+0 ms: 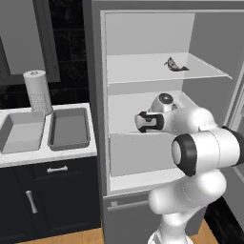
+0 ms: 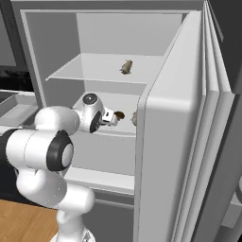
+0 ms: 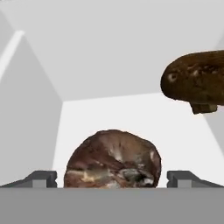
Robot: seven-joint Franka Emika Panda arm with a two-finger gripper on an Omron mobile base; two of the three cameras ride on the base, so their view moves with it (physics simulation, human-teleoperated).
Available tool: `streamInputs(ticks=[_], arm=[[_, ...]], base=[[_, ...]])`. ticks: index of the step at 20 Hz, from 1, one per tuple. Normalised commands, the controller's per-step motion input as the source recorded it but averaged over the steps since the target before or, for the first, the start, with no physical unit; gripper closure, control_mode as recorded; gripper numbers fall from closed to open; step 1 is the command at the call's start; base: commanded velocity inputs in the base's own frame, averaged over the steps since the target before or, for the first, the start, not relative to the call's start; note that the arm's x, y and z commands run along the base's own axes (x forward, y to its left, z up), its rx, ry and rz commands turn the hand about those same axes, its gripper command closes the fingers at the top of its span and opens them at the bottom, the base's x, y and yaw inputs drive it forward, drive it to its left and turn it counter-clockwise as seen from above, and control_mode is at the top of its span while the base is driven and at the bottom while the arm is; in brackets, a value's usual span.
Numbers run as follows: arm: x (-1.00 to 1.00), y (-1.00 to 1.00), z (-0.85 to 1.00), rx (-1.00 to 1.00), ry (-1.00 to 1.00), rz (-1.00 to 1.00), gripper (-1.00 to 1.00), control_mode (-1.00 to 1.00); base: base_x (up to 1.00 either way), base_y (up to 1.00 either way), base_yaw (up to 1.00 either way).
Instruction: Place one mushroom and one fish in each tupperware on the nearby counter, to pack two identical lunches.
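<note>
A brown mushroom (image 3: 113, 159) lies on the middle fridge shelf, right between my open gripper's (image 3: 113, 180) fingertips (image 3: 43, 178), with a gap on each side. From the right base view, the gripper (image 2: 113, 117) reaches to that mushroom (image 2: 120, 115). A second mushroom (image 3: 197, 81) sits further in, to the right. A grey-olive fish (image 1: 175, 65) rests on the upper shelf, also seen as the fish (image 2: 126, 67). Two grey tupperware trays (image 1: 21, 131) (image 1: 69, 127) stand empty on the white counter (image 1: 47, 153) left of the fridge.
The fridge door (image 2: 179, 142) stands open on the right, close to the arm. A paper towel roll (image 1: 38, 90) stands behind the trays. Dark cabinets with silver handles (image 1: 57, 169) run below the counter.
</note>
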Motion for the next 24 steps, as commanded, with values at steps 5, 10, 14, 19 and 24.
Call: streamInputs(ticks=[5,10,14,19,24], arm=[[0.32,0.0,-0.12,0.0,0.0,0.0,-1.0,-1.0],[0.14,0.0,-0.29,0.0,0.0,0.0,-1.0,-1.0],[0.0,0.0,-0.6,0.0,0.01,0.0,-1.0,-1.0],[-0.14,0.0,-0.71,0.0,0.07,-0.01,1.0,-1.0],[-0.57,0.0,-0.75,0.0,0.05,-0.04,1.0,-1.0]], base=[[0.0,0.0,0.0],[0.0,0.0,0.0],[0.0,0.0,0.0],[0.0,0.0,0.0],[0.0,0.0,0.0]])
